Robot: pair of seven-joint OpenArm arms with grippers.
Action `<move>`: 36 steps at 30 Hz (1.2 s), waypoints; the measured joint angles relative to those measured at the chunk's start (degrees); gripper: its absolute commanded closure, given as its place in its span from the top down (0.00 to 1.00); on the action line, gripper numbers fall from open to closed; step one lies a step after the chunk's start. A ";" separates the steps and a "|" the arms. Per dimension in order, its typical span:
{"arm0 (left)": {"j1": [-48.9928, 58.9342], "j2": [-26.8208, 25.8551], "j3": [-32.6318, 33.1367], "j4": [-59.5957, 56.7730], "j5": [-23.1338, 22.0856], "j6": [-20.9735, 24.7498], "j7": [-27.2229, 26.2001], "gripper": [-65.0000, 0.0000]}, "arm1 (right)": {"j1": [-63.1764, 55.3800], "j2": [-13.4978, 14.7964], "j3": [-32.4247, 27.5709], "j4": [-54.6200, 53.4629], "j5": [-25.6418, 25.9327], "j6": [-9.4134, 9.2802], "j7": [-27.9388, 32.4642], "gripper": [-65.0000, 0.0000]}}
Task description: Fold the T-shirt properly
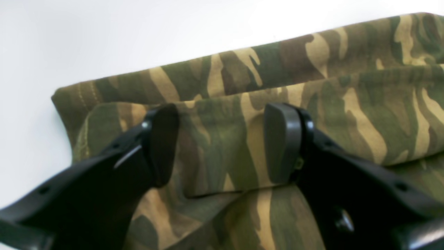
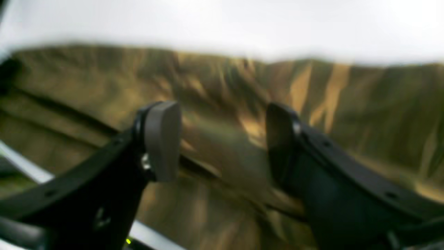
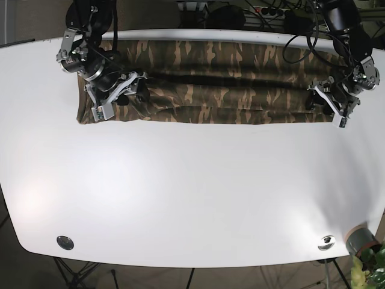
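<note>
- The shirt (image 3: 210, 84), in camouflage green, tan and brown, lies folded into a long band across the far part of the white table (image 3: 180, 192), running from the left side to the right side of the base view.
- A dark lengthwise crease runs along the band, with one layer overlapping another.
- The left gripper (image 1: 222, 142) hangs over the band's end on the right of the base view; its jaws stand apart with nothing between them, only cloth showing beneath.
- In the left wrist view the folded end of the shirt (image 1: 242, 104) has a rounded corner at the left, and several layers are stacked there, an upper flap ending in a straight hem below the fingers (image 1: 282, 142).
- The right gripper (image 2: 223, 140) is over the other end of the band, on the left of the base view; its jaws are also spread wide and hold nothing.
- The right wrist view is blurred; the shirt (image 2: 225, 104) fills most of it, with folds running across and white table beyond.
- I cannot tell whether either gripper's fingertips touch the cloth.
- Two round metal fittings sit near the table's near edge, one at the left (image 3: 64, 242) and one at the right (image 3: 326, 242).
</note>
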 measured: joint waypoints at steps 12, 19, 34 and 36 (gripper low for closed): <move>0.00 0.04 -0.13 -0.04 0.02 0.00 -0.07 0.55 | -5.60 0.11 0.63 -1.46 -6.67 0.70 2.34 0.57; 0.00 0.02 -0.02 -0.04 0.02 0.00 -0.07 0.55 | -3.21 1.31 4.26 -9.07 -3.65 1.44 9.51 0.57; -8.59 0.13 6.88 -4.24 0.74 0.33 0.81 0.56 | 7.96 4.72 4.37 -19.41 -4.31 1.36 12.81 0.57; -11.82 -0.59 7.85 -7.98 0.20 -0.04 0.61 0.56 | 8.68 4.76 4.37 -19.56 -4.37 1.36 12.15 0.57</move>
